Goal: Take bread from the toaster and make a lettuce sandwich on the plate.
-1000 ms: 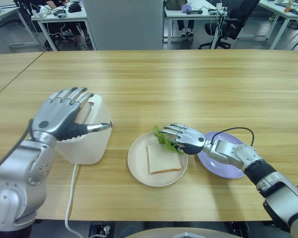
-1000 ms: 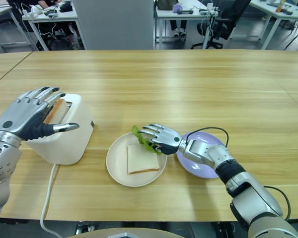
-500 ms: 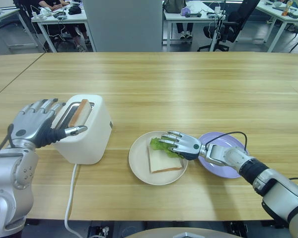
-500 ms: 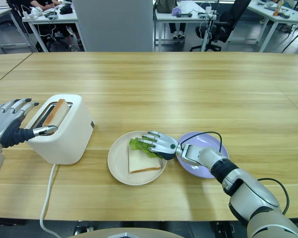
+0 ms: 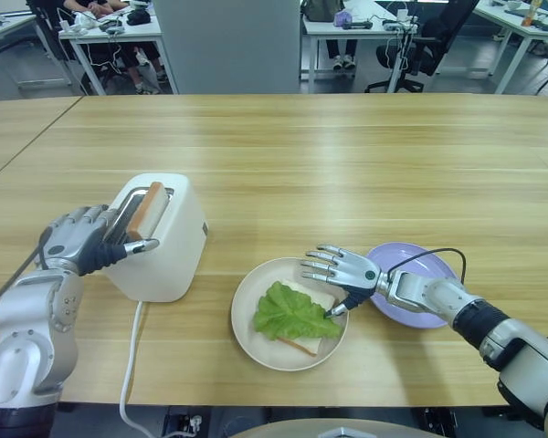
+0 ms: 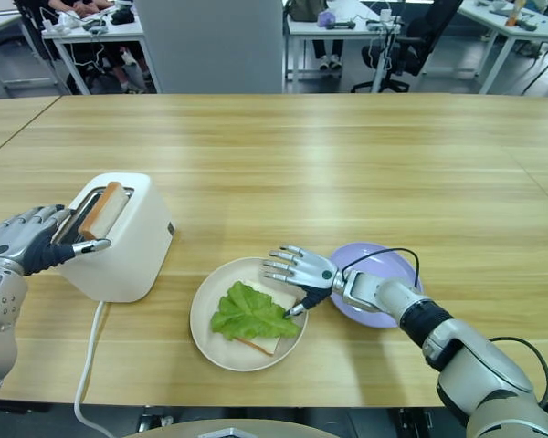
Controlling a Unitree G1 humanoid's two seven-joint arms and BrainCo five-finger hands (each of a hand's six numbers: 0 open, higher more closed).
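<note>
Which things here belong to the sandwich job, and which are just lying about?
Job: toaster, bread slice in its slot, cream plate, lettuce over the bottom slice.
Lying about: purple plate, toaster cord, desks at the back.

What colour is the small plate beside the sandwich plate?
The small plate is lavender purple; the right eye view shows it best.

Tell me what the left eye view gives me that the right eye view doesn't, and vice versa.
Left eye view: extra table left of the toaster, so the left hand sits well inside the frame. Right eye view: extra table right of the purple plate; the left hand sits at the frame's edge. Both: bread slice standing in the toaster, lettuce over another slice on the cream plate, open right hand at its right rim.
</note>
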